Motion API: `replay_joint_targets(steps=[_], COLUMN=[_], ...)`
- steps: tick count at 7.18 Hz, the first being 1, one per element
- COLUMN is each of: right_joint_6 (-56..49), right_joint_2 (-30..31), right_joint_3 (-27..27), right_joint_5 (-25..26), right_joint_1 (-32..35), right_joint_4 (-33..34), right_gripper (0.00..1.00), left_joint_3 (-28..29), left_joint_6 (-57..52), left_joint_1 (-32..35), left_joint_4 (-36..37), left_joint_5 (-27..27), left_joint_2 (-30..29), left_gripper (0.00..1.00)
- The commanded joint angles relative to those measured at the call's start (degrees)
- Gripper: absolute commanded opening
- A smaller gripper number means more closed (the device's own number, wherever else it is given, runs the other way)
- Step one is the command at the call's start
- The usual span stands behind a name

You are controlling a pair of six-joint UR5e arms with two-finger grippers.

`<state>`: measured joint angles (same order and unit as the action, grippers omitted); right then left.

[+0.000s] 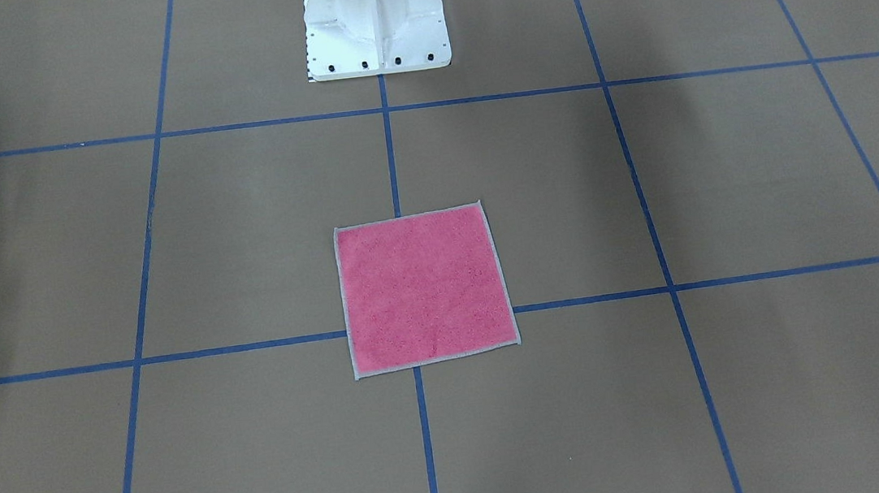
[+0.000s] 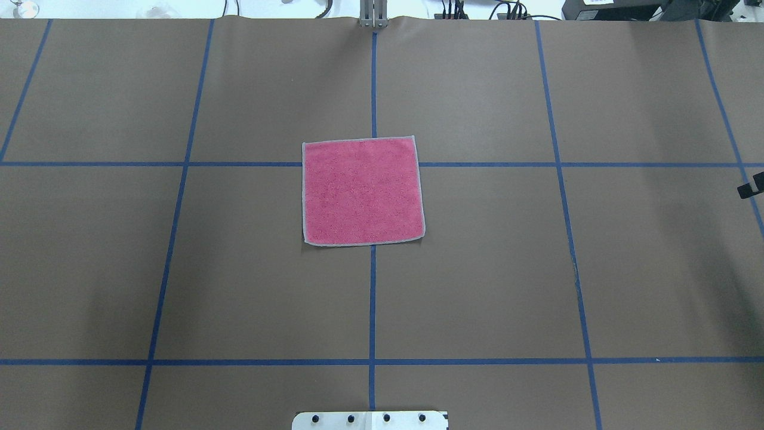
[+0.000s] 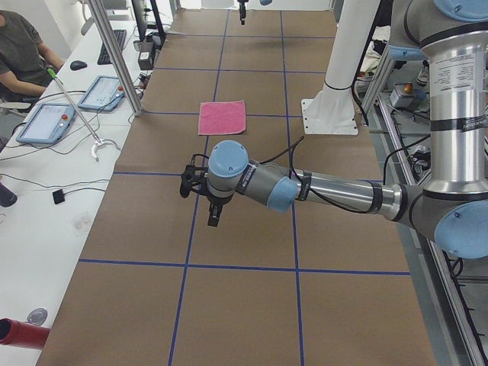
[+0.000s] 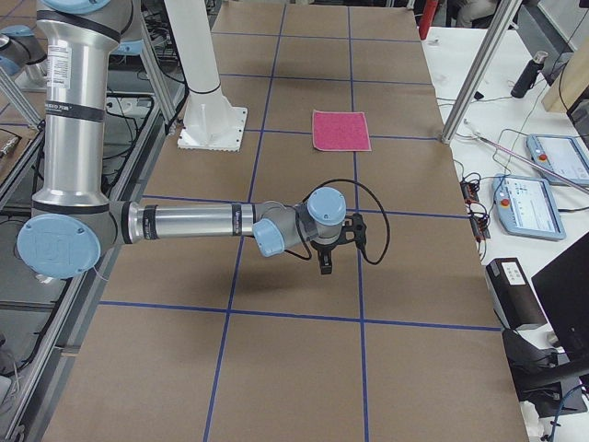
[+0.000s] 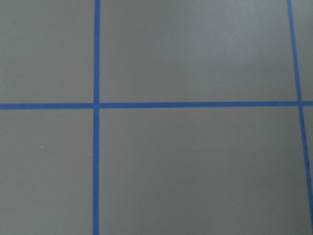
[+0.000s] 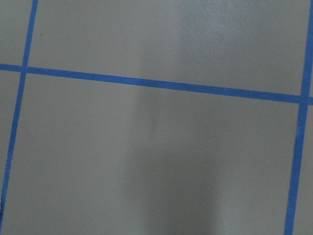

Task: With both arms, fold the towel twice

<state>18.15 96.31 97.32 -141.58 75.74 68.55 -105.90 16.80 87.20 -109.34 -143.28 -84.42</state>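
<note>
- Front-facing view: the towel (image 1: 426, 290) lies flat with the pink side up, straight out from the white pedestal (image 1: 375, 20) and well apart from it on the brown table (image 1: 687, 188). It's square, so there's no real long axis. Its edges run nearly along the blue tape (image 1: 390, 154) grid, a touch skewed, and it covers a tape crossing.
- Overhead view: the towel sits out in front of the pedestal, with light grey edging visible all the way round. A small black piece (image 2: 751, 188) pokes in at the right edge, too cropped to say what it is.
- Left side view: the left arm (image 3: 335, 191) reaches out high over the table on the camera's side of the pedestal. The left gripper (image 3: 215, 219) points down, well apart from the towel, which lies further along, level with the pedestal. Can't tell how wide its jaws stand. There's a label band (image 3: 457, 122) on the upright tube, print too small to read. A person (image 3: 19, 53) sits at a side desk with tablets (image 3: 47, 122).
- Right side view: pretty much a mirror of that, only lower. The right arm (image 4: 193, 221) is stretched low and the right gripper (image 4: 324, 262) points down, nearer the camera than the pedestal and well apart from the towel. Can't tell its opening either.
- Wrist views: both show just brown table and tape lines.
</note>
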Motion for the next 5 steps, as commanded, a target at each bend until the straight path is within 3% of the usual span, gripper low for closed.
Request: replay_joint_targets(steps=[1,4,5], right_joint_6=[0.1,0.2,2.9], right_joint_2=[-0.5,-1.2,-2.2], right_joint_3=[-2.7,-2.2,-2.1], right_joint_5=[0.3,0.3,0.2], right_joint_1=[-1.3,-1.7,-2.3], right_joint_4=[-0.5,-2.7,-3.5], right_gripper=[1.0,1.0,1.0], left_joint_3=[0.3,0.0,0.0], left_joint_6=[1.2,2.2,7.3], left_joint_1=[-0.1,0.0,-0.1], left_joint_4=[-4.5,-8.2,-7.8], left_joint_5=[0.0,0.2,0.1], left_joint_2=[-6.5,-7.2,-10.3], left_gripper=[1.0,1.0,1.0])
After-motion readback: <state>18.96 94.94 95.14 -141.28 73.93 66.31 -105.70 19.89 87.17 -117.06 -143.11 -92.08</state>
